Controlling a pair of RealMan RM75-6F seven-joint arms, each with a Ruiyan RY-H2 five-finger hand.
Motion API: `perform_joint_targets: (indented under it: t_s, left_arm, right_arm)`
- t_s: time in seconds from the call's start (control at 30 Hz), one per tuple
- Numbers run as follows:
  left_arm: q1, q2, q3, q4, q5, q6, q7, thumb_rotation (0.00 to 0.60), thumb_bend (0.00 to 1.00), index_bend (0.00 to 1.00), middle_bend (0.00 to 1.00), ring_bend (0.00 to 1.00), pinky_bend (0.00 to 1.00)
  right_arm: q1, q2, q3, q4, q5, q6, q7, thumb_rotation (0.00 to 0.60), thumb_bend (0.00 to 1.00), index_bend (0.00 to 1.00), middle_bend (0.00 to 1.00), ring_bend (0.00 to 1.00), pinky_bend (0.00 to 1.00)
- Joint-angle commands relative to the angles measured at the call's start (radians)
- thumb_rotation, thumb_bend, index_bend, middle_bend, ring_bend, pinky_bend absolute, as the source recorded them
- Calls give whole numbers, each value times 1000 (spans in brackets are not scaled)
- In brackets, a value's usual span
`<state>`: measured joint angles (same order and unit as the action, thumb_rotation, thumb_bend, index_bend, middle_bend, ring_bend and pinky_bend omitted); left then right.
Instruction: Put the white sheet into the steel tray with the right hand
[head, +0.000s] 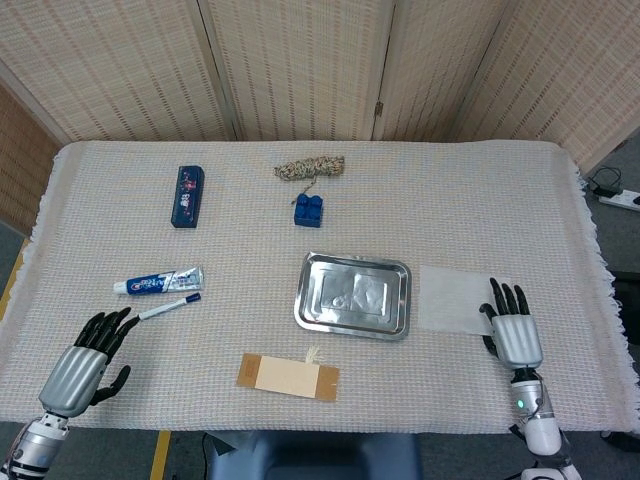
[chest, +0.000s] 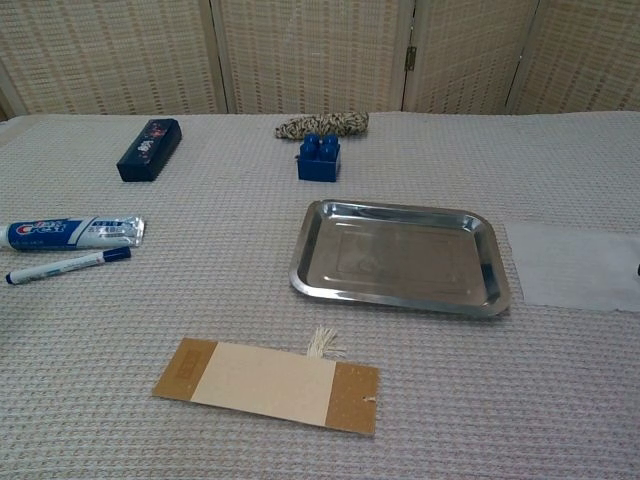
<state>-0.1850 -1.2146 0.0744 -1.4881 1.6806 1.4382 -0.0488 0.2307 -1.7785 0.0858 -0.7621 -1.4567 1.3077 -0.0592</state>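
Note:
The white sheet (head: 455, 299) (chest: 578, 267) lies flat on the cloth, just right of the empty steel tray (head: 353, 295) (chest: 397, 257). My right hand (head: 515, 331) is open, fingers spread and pointing away from me, at the sheet's near right corner; its fingertips reach over the sheet's edge. Whether they touch it I cannot tell. In the chest view only a dark tip shows at the right border. My left hand (head: 85, 360) rests open near the table's front left corner, holding nothing.
A cardboard tag (head: 288, 377) lies in front of the tray. A toothpaste tube (head: 158, 283) and a marker (head: 168, 306) lie at the left. Further back lie a dark blue box (head: 188, 195), a blue brick (head: 309, 210) and a rope bundle (head: 309, 168).

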Motion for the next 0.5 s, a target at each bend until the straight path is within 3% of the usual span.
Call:
perform_joint_targets:
  t_s: [0.03, 0.23, 0.5]
  left_arm:
    - [0, 0, -1, 1, -3, -2, -2, 600, 526, 0, 0, 0, 0]
    - [1, 1, -2, 1, -4, 0, -2, 600, 526, 0, 0, 0, 0]
    - [2, 2, -2, 0, -4, 0, -2, 600, 526, 0, 0, 0, 0]
  right_arm:
    - [11, -13, 5, 13, 4, -11, 6, 600, 412, 403, 1, 0, 0]
    - [25, -38, 8, 39, 1, -10, 29, 600, 510, 506, 66, 23, 0]
    - [27, -55, 21, 72, -8, 45, 95, 600, 541, 619, 165, 92, 0]
